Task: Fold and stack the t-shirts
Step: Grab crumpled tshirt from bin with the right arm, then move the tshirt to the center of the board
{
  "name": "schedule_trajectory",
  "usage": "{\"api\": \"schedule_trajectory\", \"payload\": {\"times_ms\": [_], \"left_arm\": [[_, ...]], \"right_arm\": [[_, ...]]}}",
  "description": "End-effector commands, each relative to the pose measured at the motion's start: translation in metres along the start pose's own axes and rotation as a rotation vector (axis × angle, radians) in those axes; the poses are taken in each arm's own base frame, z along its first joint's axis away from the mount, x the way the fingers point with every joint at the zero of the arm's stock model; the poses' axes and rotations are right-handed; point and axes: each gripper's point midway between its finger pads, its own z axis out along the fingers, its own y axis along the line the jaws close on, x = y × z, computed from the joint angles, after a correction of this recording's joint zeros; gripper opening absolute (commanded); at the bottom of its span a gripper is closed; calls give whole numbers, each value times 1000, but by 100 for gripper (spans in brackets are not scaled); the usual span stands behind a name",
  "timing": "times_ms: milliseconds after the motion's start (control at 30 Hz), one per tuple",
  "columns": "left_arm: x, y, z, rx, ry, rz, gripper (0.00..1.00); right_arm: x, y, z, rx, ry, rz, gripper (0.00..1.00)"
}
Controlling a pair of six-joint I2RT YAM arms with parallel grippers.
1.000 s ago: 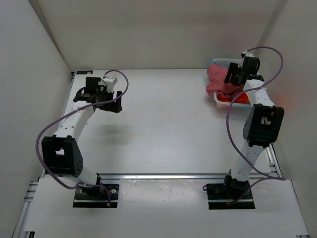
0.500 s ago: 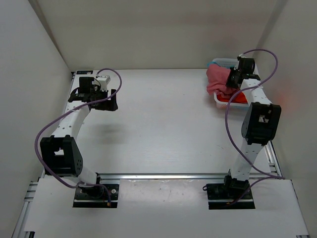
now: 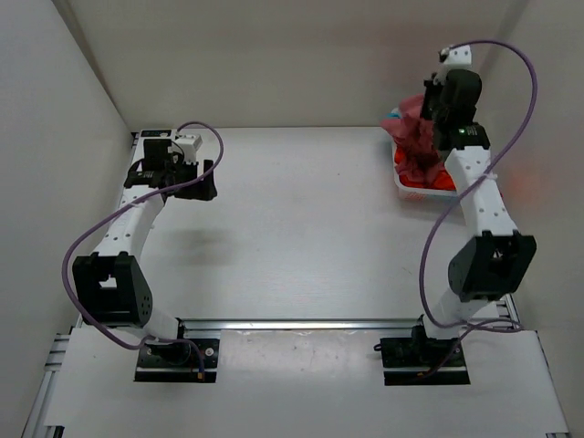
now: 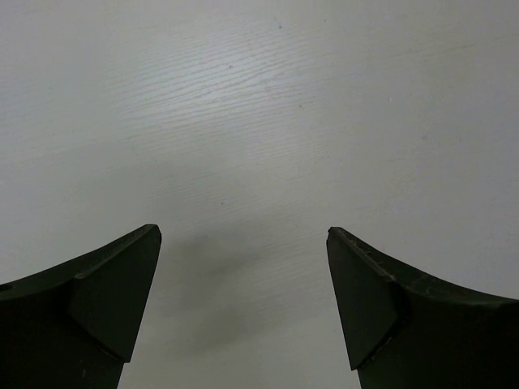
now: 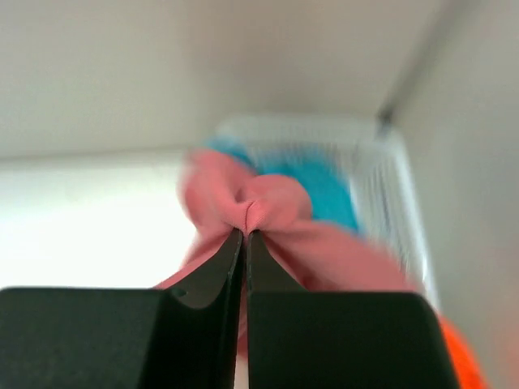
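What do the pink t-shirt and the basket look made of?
The pink t-shirt: soft matte cloth, probably knit; it bunches and drapes where the right end effector pinches it. The basket: white, probably plastic; stiff lattice wall, though blurred.

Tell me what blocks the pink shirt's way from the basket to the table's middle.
Nothing visible. The right gripper pinches the pink shirt above the basket, and the left gripper hovers far off at the left of the table.
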Motion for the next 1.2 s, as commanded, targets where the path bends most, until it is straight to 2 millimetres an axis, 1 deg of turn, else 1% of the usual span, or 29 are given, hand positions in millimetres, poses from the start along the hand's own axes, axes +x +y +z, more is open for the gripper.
{"api": "schedule_trajectory", "payload": {"times_ms": [0, 33, 100, 133, 167, 200, 233, 300, 333, 433, 500, 533, 567, 600, 633, 667, 733, 767, 800, 833, 867, 900, 933, 967, 1000, 1033, 1067, 1100, 1167], "left_arm": [[-52, -11, -31, 15, -174, 39, 93], [-57, -10, -35, 15, -193, 40, 92], [-63, -11, -38, 17, -213, 37, 93], [-68, 0, -44, -6, -237, 23, 92], [-75, 5, -50, -19, -262, 9, 93], [-80, 6, -53, -21, -282, 0, 93], [-87, 8, -59, -24, -305, -10, 93], [-95, 14, -68, -22, -339, -25, 93], [-100, 22, -76, -43, -359, -41, 93], [-110, 31, -89, -66, -402, -42, 93], [-113, 33, -95, -84, -411, -27, 94], [-113, 34, -96, -90, -412, -21, 95], [-114, 36, -96, -97, -412, -21, 94], [-112, 39, -96, -102, -407, -26, 94], [-110, 41, -96, -104, -395, -31, 94], [-107, 42, -95, -105, -385, -30, 95], [-98, 38, -82, -87, -335, -21, 95], [-91, 39, -75, -87, -295, -14, 94], [-88, 37, -71, -82, -278, -10, 95], [-79, 31, -64, -69, -233, 17, 94], [-76, 28, -59, -73, -209, 53, 95], [-65, 26, -53, -72, -158, 93, 95], [-56, 17, -48, -56, -123, 129, 94], [-42, 12, -44, -66, -80, 176, 95], [-38, -2, -41, -47, -63, 252, 94], [-26, -13, -37, -54, -37, 310, 94], [-8, -27, -31, -48, 11, 393, 94], [6, -30, -26, -56, 52, 453, 94], [22, -66, -20, 1, 76, 578, 92]], "right_arm": [[-182, 47, -120, -20, -598, -133, 0], [-201, 53, -143, -6, -678, -181, 0], [-226, 91, -189, -52, -799, -230, 0], [-238, 106, -213, -70, -859, -244, 0], [-247, 112, -229, -73, -899, -271, 0], [-253, 131, -248, -113, -943, -281, 0], [-257, 140, -257, -134, -970, -277, 0], [-261, 170, -284, -206, -1015, -276, 0], [-258, 186, -289, -244, -1011, -266, 0], [-268, 206, -324, -345, -1076, -212, 0], [-262, 220, -319, -407, -1051, -177, 0], [-261, 216, -314, -406, -1033, -182, 0], [-252, 222, -302, -431, -984, -162, 0], [-239, 227, -280, -445, -925, -141, 0], [-230, 221, -262, -440, -885, -145, 0], [-210, 225, -240, -465, -811, -133, 1], [-166, 220, -176, -467, -629, -91, 0], [-150, 211, -156, -466, -558, -86, 0], [-134, 214, -137, -475, -492, -57, 4], [-113, 213, -117, -493, -418, -63, 20], [-100, 210, -109, -499, -361, -73, 42], [-84, 211, -101, -502, -305, -68, 51], [-72, 207, -94, -494, -274, -76, 62], [-64, 200, -89, -484, -240, -53, 70], [-50, 200, -90, -493, -196, -31, 72], [-37, 192, -87, -479, -161, -15, 74], [-24, 185, -87, -474, -129, -10, 74], [-11, 183, -85, -471, -95, -1, 74], [13, 173, -90, -456, -52, 9, 71]]}}
